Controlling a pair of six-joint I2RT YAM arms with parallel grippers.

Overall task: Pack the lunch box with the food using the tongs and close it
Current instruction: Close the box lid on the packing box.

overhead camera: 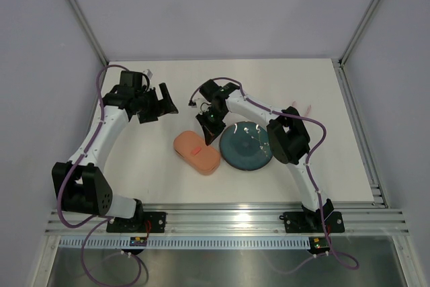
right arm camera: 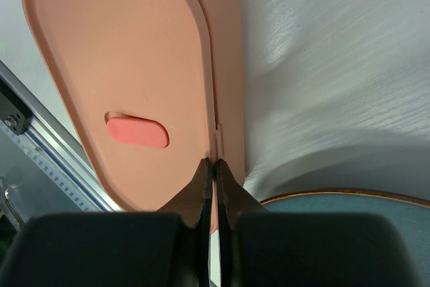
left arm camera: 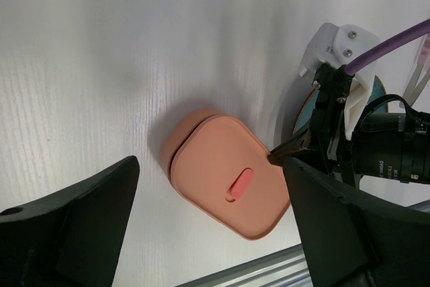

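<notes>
Two hands sit over the tabletop (overhead camera: 295, 78). The right hand (right arm camera: 215, 166) has its fingers pressed together with nothing between them. Their tips sit at the rim of the lunch box (right arm camera: 121, 65), on the side facing the plate (overhead camera: 243, 151); whether they touch the lid is hard to tell. The left hand (overhead camera: 158, 107) is spread wide and holds nothing, raised over the tabletop to the far left of the box and well apart from it.

The lunch box lies near the middle of the tabletop with its lid on and the small red mark facing up. Just beside it on the right is the round teal plate. The tongs (left arm camera: 423, 52) lie on the tabletop beyond the plate, far from both hands.
</notes>
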